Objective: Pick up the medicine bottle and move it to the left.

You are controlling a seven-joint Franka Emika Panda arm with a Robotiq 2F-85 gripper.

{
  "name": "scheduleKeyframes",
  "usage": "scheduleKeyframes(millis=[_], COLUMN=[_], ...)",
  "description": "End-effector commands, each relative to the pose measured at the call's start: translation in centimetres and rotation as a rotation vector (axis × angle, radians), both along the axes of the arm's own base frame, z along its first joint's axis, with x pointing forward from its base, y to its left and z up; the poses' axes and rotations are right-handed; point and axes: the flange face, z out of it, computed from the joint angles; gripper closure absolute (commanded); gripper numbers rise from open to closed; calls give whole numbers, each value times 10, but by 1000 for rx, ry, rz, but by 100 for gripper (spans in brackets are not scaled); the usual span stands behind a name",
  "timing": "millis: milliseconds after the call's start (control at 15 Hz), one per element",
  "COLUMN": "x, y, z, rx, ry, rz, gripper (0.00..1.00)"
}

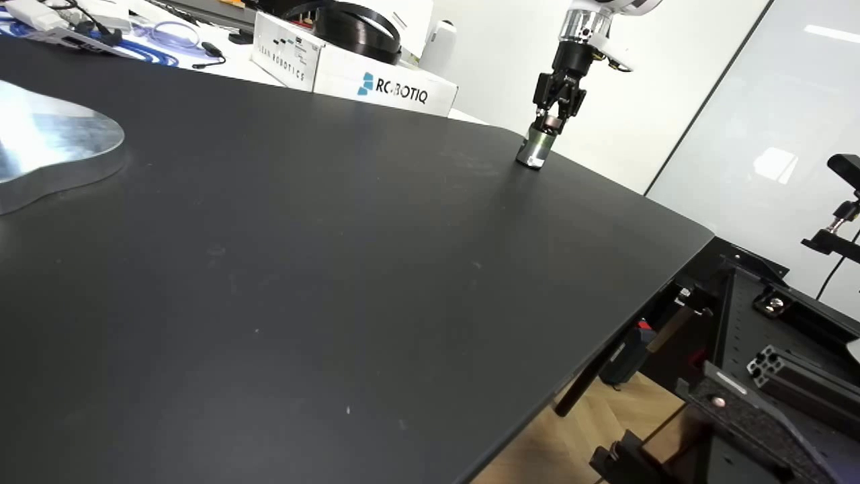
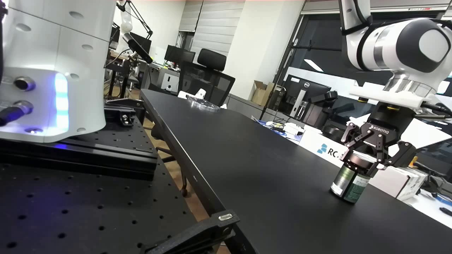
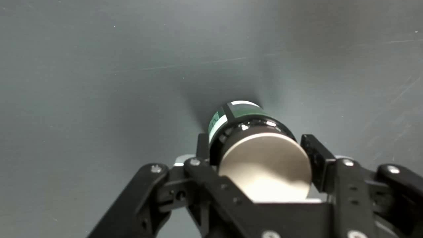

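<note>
My Robotiq pincer (image 2: 358, 166) appears clamped on a dark, green-labelled medicine bottle (image 2: 349, 185), cap up and seemingly upright, near an edge of the black table (image 1: 349, 269), with a white Robotiq carton (image 1: 386, 84) beyond it in both exterior views. In the wrist view, my fingers (image 3: 203, 147) press in from opposite sides around the coppery cap (image 3: 266, 158); whether they bear on the cap itself or just below it, I cannot tell, nor whether the bottle rests on the table or hangs barely above it. The carry to the left remains, by my reading, and the high hold looks like its weak spot. If only the smooth cap is caught, a quick start could let the body swing, twist or slip free. Should I travel sideways before there is clearance underneath, drag could tip the bottle between my fingers. The nearby edge raises the stakes: a slip here could send it rolling to the floor. At the finish, releasing too high or at a lean might topple it onto its side.
</note>
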Motion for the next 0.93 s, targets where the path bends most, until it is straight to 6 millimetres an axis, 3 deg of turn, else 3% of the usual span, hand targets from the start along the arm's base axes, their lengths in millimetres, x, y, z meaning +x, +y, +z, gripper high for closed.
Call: scheduleKeyframes(millis=[0,267,867], x=[-1,1,-12], y=[8,25,64], z=[9,31,109], rx=[4,9,-13], ry=[-19,-47,-85], rz=[9,50,152], gripper=[56,56,56])
